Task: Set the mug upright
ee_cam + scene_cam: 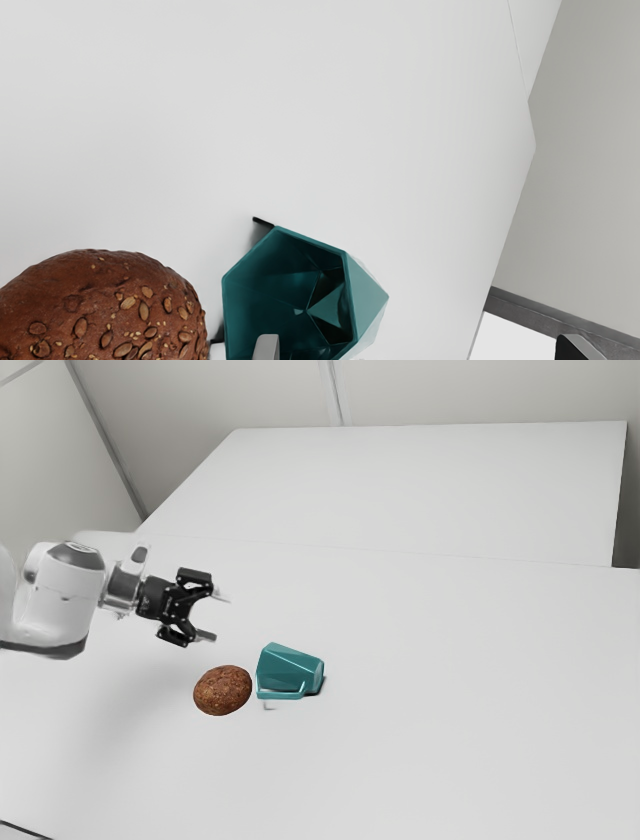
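Note:
A teal faceted mug (288, 669) lies on its side on the white table, its handle toward the bottom of the exterior view. My gripper (221, 617) stands open, up and to the left of the mug in the exterior view, with nothing between its fingers. The wrist view looks into the mouth of the mug (285, 290), and one fingertip of my gripper (417, 347) overlaps its lower part there. The other fingertip is well apart from it. Contact between finger and mug is not visible.
A brown seeded bread roll (223, 690) rests close beside the mug's mouth, on the exterior view's left. The white table (450, 690) extends toward the exterior view's right, with a white raised surface or panel (430, 490) behind it.

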